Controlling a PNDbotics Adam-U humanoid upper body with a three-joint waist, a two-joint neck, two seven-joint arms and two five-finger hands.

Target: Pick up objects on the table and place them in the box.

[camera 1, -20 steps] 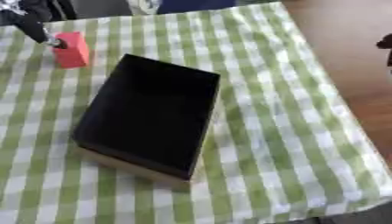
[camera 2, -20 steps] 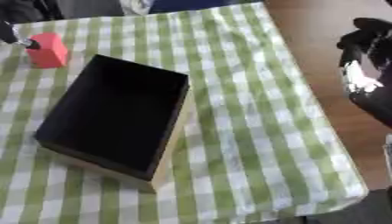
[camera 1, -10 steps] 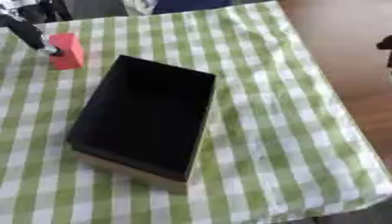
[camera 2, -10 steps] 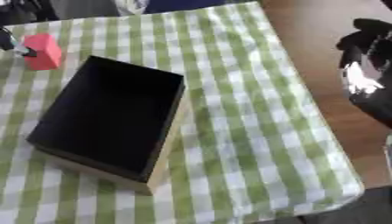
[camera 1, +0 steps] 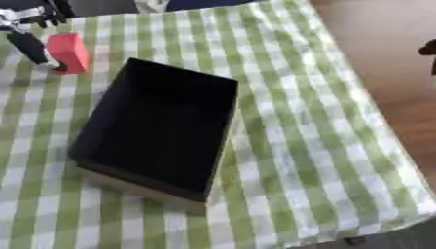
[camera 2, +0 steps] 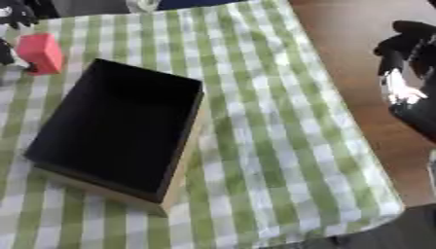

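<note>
1. Left hand [camera 1: 32,47], upper left of the left eye view: slim black fingers are seen, with silver metal parts above them.
2. Right hand [camera 2: 407,73], right edge of the right eye view: glossy black casing is noted, with a bright white highlight.

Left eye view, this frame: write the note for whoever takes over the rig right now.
Left hand: at the far left corner, a finger against the red block; the grip cannot be made out.
Right hand: off the table's right edge, idle; fingers unclear.
Black box: mid-table on the green checked cloth, nothing visible inside.
Done: nothing boxed.
Left: grasp the block, carry it into the box.
</note>
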